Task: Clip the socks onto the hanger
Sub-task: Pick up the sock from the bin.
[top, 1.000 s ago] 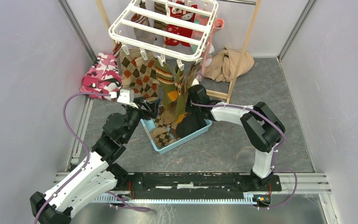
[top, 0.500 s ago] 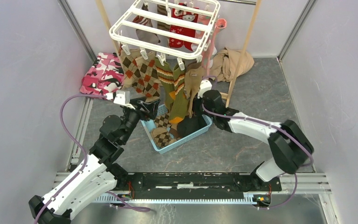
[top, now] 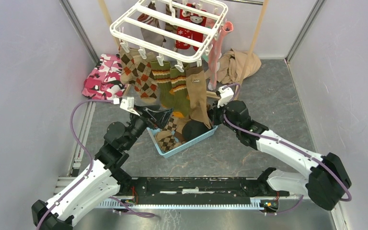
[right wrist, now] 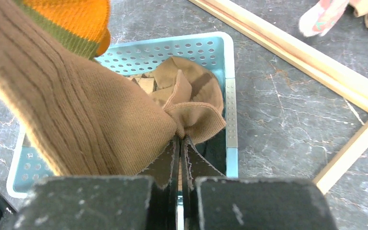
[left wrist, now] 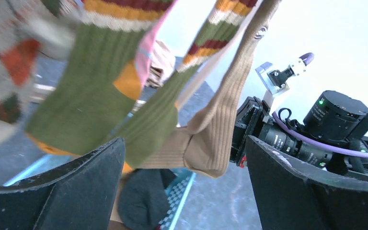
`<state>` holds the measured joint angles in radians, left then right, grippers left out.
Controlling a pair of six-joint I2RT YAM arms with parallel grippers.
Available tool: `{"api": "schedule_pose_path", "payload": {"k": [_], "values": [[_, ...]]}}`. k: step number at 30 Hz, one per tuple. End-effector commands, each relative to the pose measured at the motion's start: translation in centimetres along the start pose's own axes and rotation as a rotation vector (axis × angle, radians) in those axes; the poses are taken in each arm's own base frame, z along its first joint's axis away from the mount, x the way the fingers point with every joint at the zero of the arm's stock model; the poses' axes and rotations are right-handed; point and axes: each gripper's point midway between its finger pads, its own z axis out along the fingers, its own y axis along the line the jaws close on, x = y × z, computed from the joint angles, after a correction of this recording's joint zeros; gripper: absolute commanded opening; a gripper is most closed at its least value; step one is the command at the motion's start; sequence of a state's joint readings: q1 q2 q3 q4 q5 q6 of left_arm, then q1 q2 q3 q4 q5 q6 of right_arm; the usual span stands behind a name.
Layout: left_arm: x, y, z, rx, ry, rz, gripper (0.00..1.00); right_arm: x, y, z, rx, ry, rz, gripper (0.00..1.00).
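- I can read no text, label, brand or number in any of my three views.
- The white pattern on the red sock (top: 184, 32) is too small for me to tell if it holds letters.

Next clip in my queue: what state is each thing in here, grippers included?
left gripper: open, jaws wide apart, empty.
right gripper: shut on the lower end of the tan sock.
tan sock: top hung at the hanger's near edge, lower end pinched.
green socks: hanging from the hanger.
argyle socks: hanging from the hanger.
hanger: suspended, socks along its near edge.
basket: holding unclipped socks.
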<state>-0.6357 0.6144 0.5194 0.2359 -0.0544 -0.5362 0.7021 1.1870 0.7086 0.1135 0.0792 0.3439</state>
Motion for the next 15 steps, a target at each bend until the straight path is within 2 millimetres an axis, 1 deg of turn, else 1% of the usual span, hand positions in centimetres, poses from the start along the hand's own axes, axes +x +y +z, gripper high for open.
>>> {"api": "schedule_pose_path", "payload": {"k": [1, 3, 5, 6, 7, 8, 9, 11, 12, 13, 15], "values": [[0.6, -2.2, -0.1, 0.111, -0.006, -0.255, 1.0, -0.5, -0.4, -2.0, -0.002, -0.011, -0.071, 0.0], [1.6, -2.4, -0.1, 0.13, 0.01, -0.34, 1.0, 0.2, -0.5, -2.6, -0.011, 0.003, -0.095, 0.0], [1.9, -3.1, -0.1, 0.186, 0.011, -0.401, 1.0, 0.8, -1.1, -3.0, 0.01, 0.02, -0.103, 0.0], [2.3, -3.5, -0.1, 0.209, 0.024, -0.427, 0.99, 0.7, -1.3, -3.2, 0.015, 0.01, -0.107, 0.0], [2.5, -3.9, 0.0, 0.235, 0.038, -0.446, 0.98, 0.9, -1.6, -3.6, 0.03, 0.018, -0.109, 0.0], [2.7, -4.5, 0.0, 0.26, 0.057, -0.458, 0.96, 0.6, -1.8, -4.0, 0.036, 0.003, -0.112, 0.0], [3.0, -5.0, 0.1, 0.286, 0.082, -0.463, 0.95, -0.2, -1.8, -4.5, 0.038, -0.022, -0.121, 0.0], [3.5, -5.9, 0.5, 0.314, 0.136, -0.466, 0.91, -2.2, -1.4, -5.6, 0.02, -0.092, -0.151, 0.0], [3.9, -6.1, 0.7, 0.314, 0.16, -0.469, 0.9, -3.2, -1.0, -6.3, 0.004, -0.132, -0.171, 0.0], [4.3, -6.2, 0.9, 0.309, 0.178, -0.478, 0.9, -4.7, -0.7, -6.9, -0.013, -0.189, -0.2, 0.0], [5.1, -6.2, 1.2, 0.293, 0.208, -0.514, 0.9, -6.9, -0.5, -8.1, -0.007, -0.26, -0.233, 0.0]]}}
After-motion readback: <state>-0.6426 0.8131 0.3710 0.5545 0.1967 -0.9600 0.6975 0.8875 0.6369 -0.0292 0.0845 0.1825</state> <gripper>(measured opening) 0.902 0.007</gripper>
